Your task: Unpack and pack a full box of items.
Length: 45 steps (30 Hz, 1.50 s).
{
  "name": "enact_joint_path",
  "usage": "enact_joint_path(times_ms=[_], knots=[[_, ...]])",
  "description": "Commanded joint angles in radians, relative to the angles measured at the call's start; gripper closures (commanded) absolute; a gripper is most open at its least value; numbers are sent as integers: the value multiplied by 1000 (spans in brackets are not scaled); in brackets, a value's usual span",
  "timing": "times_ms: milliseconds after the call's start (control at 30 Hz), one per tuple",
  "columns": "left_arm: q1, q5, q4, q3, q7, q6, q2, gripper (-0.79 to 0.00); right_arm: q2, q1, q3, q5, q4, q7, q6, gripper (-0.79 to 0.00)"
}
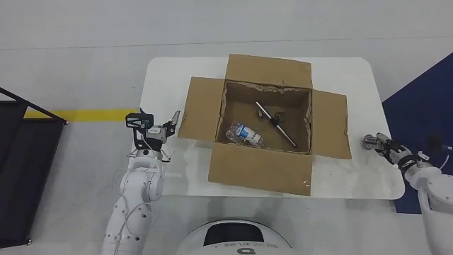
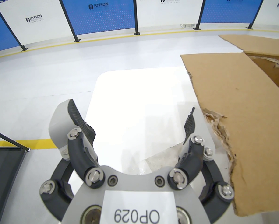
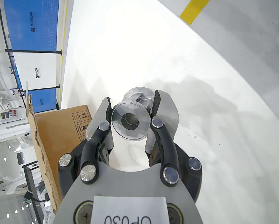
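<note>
Right gripper (image 3: 132, 100) clamped on clear spool (image 3: 130, 130) right of box (image 1: 260, 171): likely light, stiff, slick, so hold the hub; left gripper (image 2: 132, 109) spread, empty.

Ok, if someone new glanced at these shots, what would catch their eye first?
The open cardboard box in the middle of the white table, flaps spread, with a clear bottle and a slim metal rod lying inside. Then the right gripper at the table's right edge, shut on a clear spool, while the left gripper is open over the opposite edge, beside a box flap.
</note>
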<state>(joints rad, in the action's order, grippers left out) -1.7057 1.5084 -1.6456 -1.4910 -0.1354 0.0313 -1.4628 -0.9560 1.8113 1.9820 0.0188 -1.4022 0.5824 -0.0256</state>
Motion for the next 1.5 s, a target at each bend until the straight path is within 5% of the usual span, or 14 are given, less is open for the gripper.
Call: enact_joint_path(times_ms=[0, 533, 833, 1033, 1467], knots=[[0, 0, 0, 0, 0, 0, 0, -785, -1, 8, 7, -2, -11, 0, -1, 0], [0, 0, 0, 0, 0, 0, 0, -785, 5, 3, 16, -88, -57, 58, -90, 0], [0, 0, 0, 0, 0, 0, 0, -785, 3, -7, 6, -103, -57, 68, -108, -292], [0, 0, 0, 0, 0, 0, 0, -785, 0, 4, 13, -89, -68, 62, -97, -336], [0, 0, 0, 0, 0, 0, 0, -785, -19, 106, 127, 43, -213, -16, -22, -659]])
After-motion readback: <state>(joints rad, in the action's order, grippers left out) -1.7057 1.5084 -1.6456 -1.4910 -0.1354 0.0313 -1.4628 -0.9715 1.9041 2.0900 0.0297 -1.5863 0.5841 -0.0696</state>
